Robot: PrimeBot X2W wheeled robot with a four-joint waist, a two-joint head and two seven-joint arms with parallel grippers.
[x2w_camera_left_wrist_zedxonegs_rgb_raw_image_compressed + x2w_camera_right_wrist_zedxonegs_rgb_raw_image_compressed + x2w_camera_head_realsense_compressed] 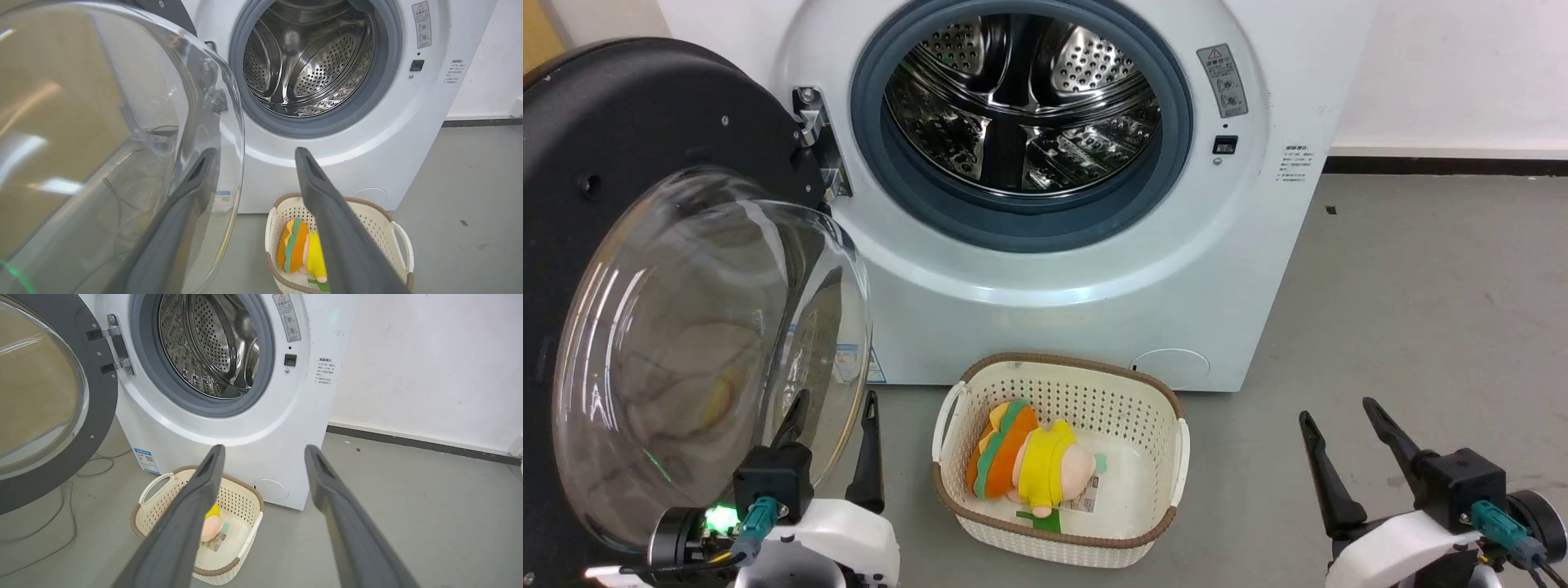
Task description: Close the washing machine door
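The washing machine stands straight ahead with its round opening and steel drum uncovered. The washing machine door hangs wide open on its left hinge, and its clear glass bowl bulges toward me. My left gripper is open low beside the bowl. In the left wrist view one left finger is seen through the glass, so the bowl's edge sits between the fingers of the left gripper. My right gripper is open at the lower right, holding nothing. It is well clear of the machine and door.
A cream plastic basket sits on the floor just in front of the machine, with a plush toy inside. Grey floor stretches to the right up to a white wall. Cables lie on the floor under the door.
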